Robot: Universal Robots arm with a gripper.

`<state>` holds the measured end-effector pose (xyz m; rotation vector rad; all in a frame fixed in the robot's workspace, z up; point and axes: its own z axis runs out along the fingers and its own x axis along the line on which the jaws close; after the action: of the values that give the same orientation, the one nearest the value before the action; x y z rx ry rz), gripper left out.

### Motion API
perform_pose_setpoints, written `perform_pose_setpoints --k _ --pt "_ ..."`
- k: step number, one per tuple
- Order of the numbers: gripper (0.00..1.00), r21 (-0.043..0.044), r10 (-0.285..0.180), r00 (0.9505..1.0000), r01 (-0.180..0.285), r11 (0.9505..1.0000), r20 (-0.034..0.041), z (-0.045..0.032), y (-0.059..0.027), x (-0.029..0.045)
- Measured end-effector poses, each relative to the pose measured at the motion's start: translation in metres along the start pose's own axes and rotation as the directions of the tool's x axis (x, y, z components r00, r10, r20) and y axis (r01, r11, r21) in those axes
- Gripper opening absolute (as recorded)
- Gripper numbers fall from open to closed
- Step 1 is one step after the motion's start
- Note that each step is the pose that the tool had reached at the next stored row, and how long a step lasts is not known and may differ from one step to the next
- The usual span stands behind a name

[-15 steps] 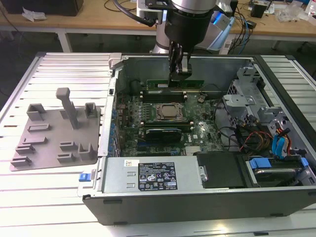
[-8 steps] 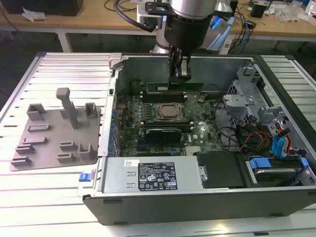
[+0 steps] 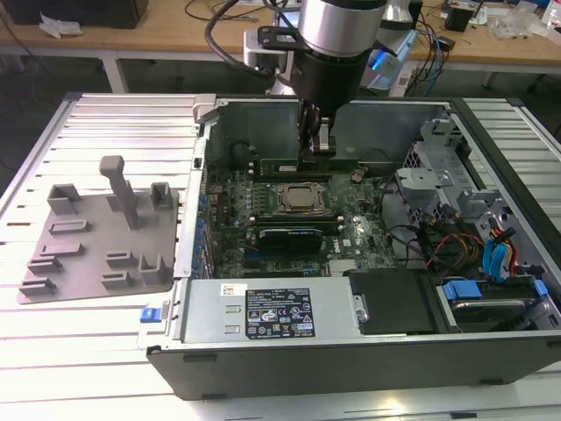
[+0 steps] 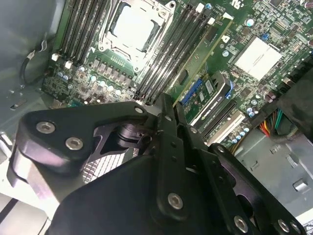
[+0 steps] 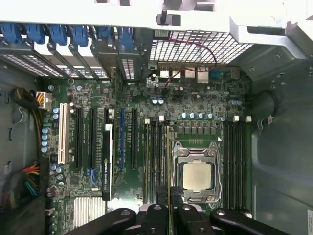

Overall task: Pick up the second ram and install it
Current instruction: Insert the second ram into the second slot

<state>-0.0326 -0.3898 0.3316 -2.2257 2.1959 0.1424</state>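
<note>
even, bright overhead light fills the exterior view; the slatted table (image 3: 105,351) reflects it nearly white, and the grey plate (image 3: 96,237) casts only soft, short shadows. inside the case (image 3: 368,351) the board (image 3: 298,237) sits darker, shaded by the walls and the arm (image 3: 337,44). the blue glow behind the arm is blown out. in the second wrist view glare washes the processor (image 4: 132,27) and a square chip (image 4: 257,57) to white, while the gripper (image 4: 166,161) close to the lens is soft and dark. in the first wrist view the upper metal edge (image 5: 195,14) is overexposed; the board there is sharp, the corners dim.
</note>
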Motion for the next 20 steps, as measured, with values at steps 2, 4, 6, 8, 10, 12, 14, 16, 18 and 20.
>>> perform_pose_setpoints --k 2,4,6,8,10,12,14,16,18,20 --pt "0.11 0.0000 0.000 1.0000 0.000 1.0000 0.0000 0.0053 -0.0003 0.0004" --pt "0.11 0.0000 0.000 1.0000 0.000 1.0000 0.0000 0.0099 -0.0006 0.0007" --pt "0.11 0.0000 0.000 1.0000 0.000 1.0000 0.0000 0.0153 -0.0009 0.0011" --pt "0.11 0.0000 0.000 1.0000 0.000 1.0000 0.0001 0.0187 -0.0011 0.0014" --pt "0.11 0.0001 0.000 1.0000 0.000 1.0000 -0.0001 0.0220 -0.0013 0.0016" --pt "0.11 0.0000 0.000 1.0000 0.000 1.0000 0.0000 0.0270 -0.0015 0.0020" --pt "0.11 0.0000 0.000 1.0000 0.000 1.0000 -0.0001 0.0333 -0.0019 0.0024" --pt "0.11 0.0000 0.000 1.0000 0.000 1.0000 0.0000 0.0374 -0.0021 0.0027" --pt "0.11 0.0000 0.000 1.0000 0.000 1.0000 -0.0001 0.0439 -0.0025 0.0032" --pt "0.11 0.0000 0.000 1.0000 0.000 1.0000 0.0001 0.0493 -0.0028 0.0036"
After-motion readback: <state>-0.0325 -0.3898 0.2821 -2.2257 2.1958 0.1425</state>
